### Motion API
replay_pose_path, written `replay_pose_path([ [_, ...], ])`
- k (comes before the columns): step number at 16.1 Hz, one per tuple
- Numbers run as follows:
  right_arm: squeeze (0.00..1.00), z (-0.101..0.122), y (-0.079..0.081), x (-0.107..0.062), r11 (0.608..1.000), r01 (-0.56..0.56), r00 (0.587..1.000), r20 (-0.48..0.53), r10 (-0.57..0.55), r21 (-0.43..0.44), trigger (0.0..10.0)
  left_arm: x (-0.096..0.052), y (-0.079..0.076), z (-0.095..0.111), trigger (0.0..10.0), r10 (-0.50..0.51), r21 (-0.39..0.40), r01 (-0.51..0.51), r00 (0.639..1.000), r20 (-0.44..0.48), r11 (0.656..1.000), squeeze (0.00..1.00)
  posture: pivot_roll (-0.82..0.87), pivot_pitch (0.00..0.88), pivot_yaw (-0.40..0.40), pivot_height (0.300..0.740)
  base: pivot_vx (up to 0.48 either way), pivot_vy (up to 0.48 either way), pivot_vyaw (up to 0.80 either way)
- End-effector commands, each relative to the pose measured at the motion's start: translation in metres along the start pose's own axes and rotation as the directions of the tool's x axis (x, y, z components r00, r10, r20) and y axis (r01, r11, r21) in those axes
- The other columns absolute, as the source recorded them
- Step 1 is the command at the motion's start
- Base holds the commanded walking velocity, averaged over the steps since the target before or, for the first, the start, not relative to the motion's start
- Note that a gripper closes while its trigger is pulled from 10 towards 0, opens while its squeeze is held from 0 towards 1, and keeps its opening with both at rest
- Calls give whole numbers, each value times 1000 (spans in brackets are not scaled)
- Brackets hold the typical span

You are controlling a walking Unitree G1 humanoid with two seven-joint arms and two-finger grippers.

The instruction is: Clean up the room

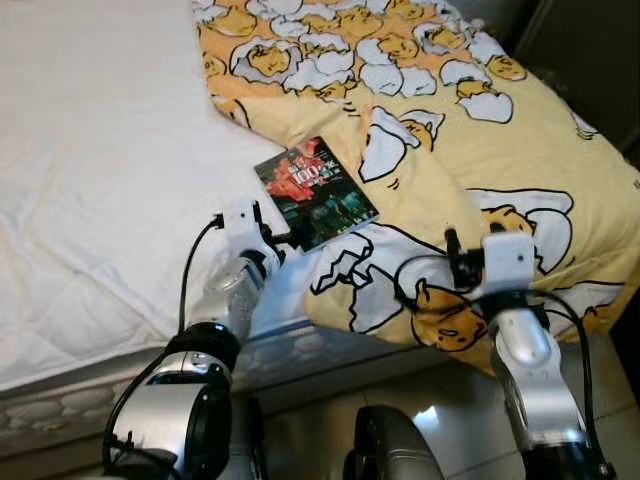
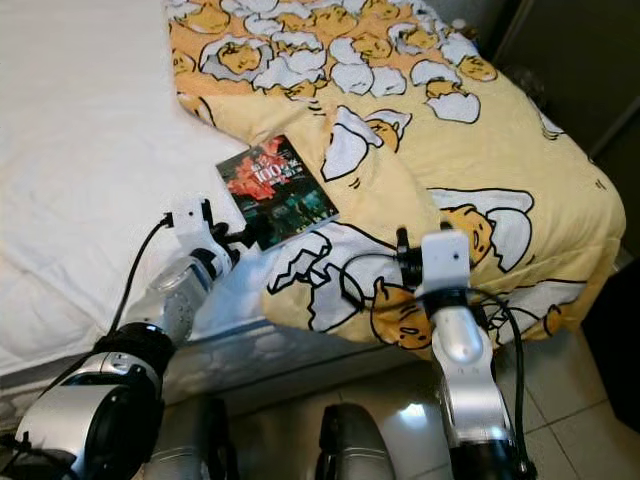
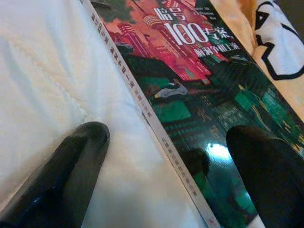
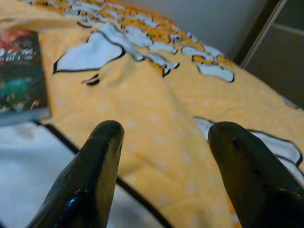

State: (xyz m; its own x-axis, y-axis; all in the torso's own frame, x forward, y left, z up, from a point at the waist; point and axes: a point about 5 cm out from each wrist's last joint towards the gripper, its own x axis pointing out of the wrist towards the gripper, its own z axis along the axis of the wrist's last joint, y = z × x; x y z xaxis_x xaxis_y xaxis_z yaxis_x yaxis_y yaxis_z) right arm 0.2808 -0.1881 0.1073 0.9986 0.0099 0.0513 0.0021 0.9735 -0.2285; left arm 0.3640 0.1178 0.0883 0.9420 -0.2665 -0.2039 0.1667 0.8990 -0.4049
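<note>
Bedside surroundings — floor and wall

Pale glossy floor tiles (image 1: 440, 420) lie near, below the mattress edge; a dark panel (image 2: 570, 60) stands far right — details unclear.

A glossy red-and-green book (image 1: 316, 192) lies flat and closed on the bed, its far edge pointing toward eleven o'clock.
</note>
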Motion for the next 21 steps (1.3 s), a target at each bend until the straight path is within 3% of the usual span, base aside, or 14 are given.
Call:
replay_pose_path([
  [1, 0, 5, 1, -4, 1000, -8, 1000, 4, 8, 13, 10000, 1, -4, -6, 10000, 6, -15, -7, 1000, -23, 1000, 0, -200, 166, -69, 653, 0, 0, 0],
  [5, 0, 5, 4, -12, 1000, -13, 1000, -21, 14, 22, 10000, 5, -14, -4, 10000, -38, -195, 40, 999, 17, 980, 0, -202, 171, -62, 653, 0, 0, 0],
  [14, 0, 4, 11, -13, 999, -22, 999, -47, 24, 40, 10000, 10, -56, -20, 10000, -221, -287, 208, 975, -12, 935, 0, -191, 174, -51, 653, 0, 0, 0],
  [18, 0, 5, 16, -12, 997, -34, 999, -40, 37, 74, 10000, 12, -69, -9, 10000, -317, -167, 313, 948, 4, 935, 0, -180, 167, -37, 653, 0, 0, 0],
  [21, 0, 3, 19, -13, 995, -43, 998, -48, 47, 86, 10000, 12, -75, -16, 10000, -338, -184, 327, 940, -33, 927, 0, -182, 168, -30, 653, 0, 0, 0],
])
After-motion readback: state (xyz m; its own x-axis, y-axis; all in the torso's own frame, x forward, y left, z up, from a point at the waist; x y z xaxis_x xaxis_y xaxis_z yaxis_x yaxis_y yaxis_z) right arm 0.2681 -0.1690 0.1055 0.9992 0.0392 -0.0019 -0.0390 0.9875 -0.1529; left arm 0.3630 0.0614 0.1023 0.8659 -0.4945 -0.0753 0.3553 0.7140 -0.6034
